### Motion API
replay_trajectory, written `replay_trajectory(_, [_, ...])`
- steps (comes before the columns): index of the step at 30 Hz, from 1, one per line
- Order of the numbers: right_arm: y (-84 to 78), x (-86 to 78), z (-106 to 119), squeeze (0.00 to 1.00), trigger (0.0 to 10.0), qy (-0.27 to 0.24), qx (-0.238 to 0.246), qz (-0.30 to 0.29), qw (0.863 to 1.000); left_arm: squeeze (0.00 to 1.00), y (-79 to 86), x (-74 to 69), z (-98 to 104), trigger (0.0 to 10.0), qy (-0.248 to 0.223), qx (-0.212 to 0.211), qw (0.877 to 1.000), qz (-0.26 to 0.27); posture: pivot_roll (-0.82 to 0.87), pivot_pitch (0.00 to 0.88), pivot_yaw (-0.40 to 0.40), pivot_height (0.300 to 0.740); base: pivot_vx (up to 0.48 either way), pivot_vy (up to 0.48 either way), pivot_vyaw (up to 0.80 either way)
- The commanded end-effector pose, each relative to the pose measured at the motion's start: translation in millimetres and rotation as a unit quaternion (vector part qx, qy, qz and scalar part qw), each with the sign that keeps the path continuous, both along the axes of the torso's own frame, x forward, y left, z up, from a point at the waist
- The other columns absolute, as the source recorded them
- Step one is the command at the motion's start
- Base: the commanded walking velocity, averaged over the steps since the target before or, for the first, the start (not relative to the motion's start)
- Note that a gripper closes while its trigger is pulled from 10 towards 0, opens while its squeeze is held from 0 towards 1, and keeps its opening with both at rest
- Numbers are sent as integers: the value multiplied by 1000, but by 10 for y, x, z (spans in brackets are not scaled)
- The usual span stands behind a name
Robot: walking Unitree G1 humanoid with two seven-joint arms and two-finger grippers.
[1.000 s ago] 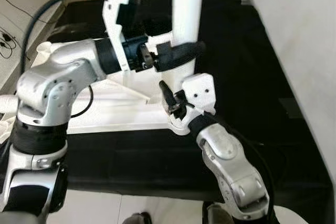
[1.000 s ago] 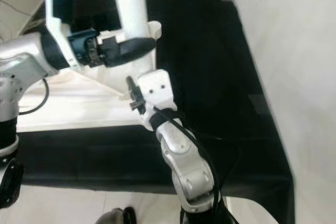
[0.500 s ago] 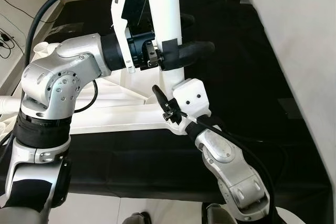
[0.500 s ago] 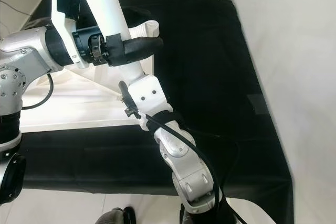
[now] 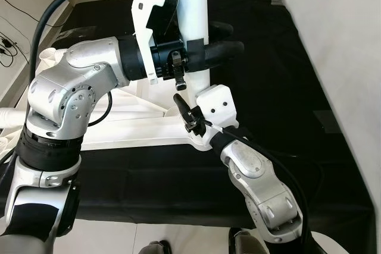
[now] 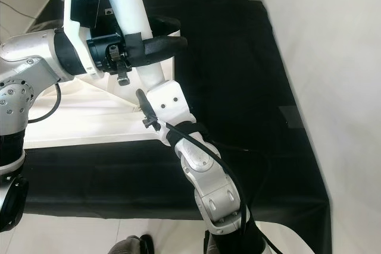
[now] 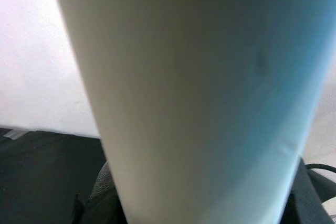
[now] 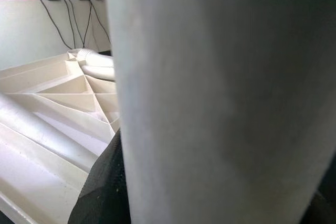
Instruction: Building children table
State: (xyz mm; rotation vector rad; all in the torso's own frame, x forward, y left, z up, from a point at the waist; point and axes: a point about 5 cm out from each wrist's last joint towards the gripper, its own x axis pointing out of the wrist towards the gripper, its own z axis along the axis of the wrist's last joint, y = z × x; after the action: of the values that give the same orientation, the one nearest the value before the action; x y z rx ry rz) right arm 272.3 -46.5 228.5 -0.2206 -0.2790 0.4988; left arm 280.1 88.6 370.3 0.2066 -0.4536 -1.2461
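On the black cloth (image 5: 280, 87) covering the work table lies the white children's tabletop (image 5: 128, 129), underside up, ribs showing. White table leg (image 5: 191, 4) stands upright at its near right corner. Left end effector (image 5: 223, 55) comes in from the left, black fingers (image 5: 220, 52) clamped around the leg about midway up. Right end effector (image 5: 184, 111) sits lower, against the leg's base; finger spread cannot be told. Both wrist views: leg very close.
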Motion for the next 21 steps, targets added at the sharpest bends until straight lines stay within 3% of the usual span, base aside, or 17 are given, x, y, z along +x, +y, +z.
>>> replay_trajectory(1, [206,-83,-205,0,10000,48,-29,69,996,0,131,80,35,0,-28,6,997,76,42,239,118,740,0,0,0])
replay_trajectory(11, [179,-50,-166,0,10000,63,2,87,994,0,141,98,21,0,-34,10,996,84,42,239,118,740,0,0,0])
replay_trajectory(12, [173,-37,-120,1000,10000,63,17,116,991,0,141,103,19,0,-34,10,996,84,42,239,118,740,0,0,0])
replay_trajectory(13, [157,-19,-41,1000,10000,55,27,151,987,0,140,108,16,0,-34,9,996,85,41,240,114,740,0,0,0])
replay_trajectory(15, [85,70,137,1000,10000,22,-8,236,971,0,134,121,17,0,-31,3,996,84,31,236,115,740,0,0,0])
replay_trajectory(16, [85,70,137,1000,10000,22,-8,236,971,0,134,121,17,0,-31,3,996,84,31,236,115,740,0,0,0])
replay_trajectory(19, [21,181,262,1000,10000,3,-77,315,946,0,122,132,15,0,-30,-1,996,83,22,235,111,740,0,0,0])
replay_trajectory(20, [13,201,283,737,10000,-5,-95,332,938,0,118,133,14,0,-30,-2,996,82,22,235,111,740,0,0,0])
replay_trajectory(21, [9,211,294,737,10000,-11,-106,341,934,0,116,134,14,0,-29,-4,996,81,22,235,111,740,0,0,0])
